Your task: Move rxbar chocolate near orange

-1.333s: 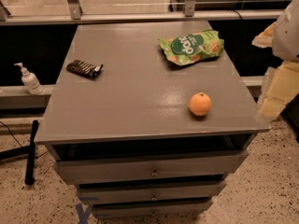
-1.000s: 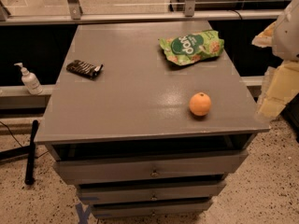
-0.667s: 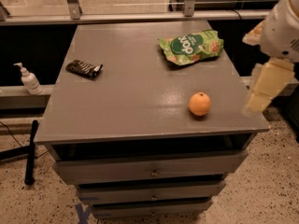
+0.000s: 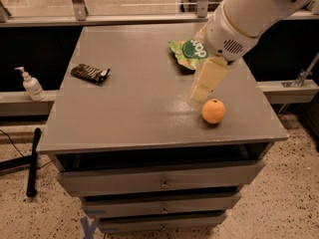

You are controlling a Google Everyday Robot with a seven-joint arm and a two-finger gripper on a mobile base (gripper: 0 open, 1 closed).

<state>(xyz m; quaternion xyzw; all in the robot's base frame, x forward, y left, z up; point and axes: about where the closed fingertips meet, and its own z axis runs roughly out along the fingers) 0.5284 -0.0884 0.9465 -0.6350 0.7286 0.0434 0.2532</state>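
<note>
The rxbar chocolate [image 4: 89, 73], a flat dark bar with pale lettering, lies near the left edge of the grey table top [image 4: 134, 108]. The orange [image 4: 213, 111] sits near the front right of the table top. My gripper [image 4: 200, 92] hangs from the white arm [image 4: 249, 14] that reaches in from the upper right. It hovers just up and left of the orange and far to the right of the bar. It holds nothing that I can see.
A green crinkly snack bag [image 4: 188, 52] lies at the back right, partly hidden by my arm. A soap dispenser [image 4: 31, 85] stands on a ledge left of the table. Drawers [image 4: 159, 180] are below the top. A black pole [image 4: 32, 161] lies on the floor at left.
My arm has swung from beyond the table's right edge leftward over the table top, and now hangs next to the orange and covers part of the green bag. The objects have not moved.
</note>
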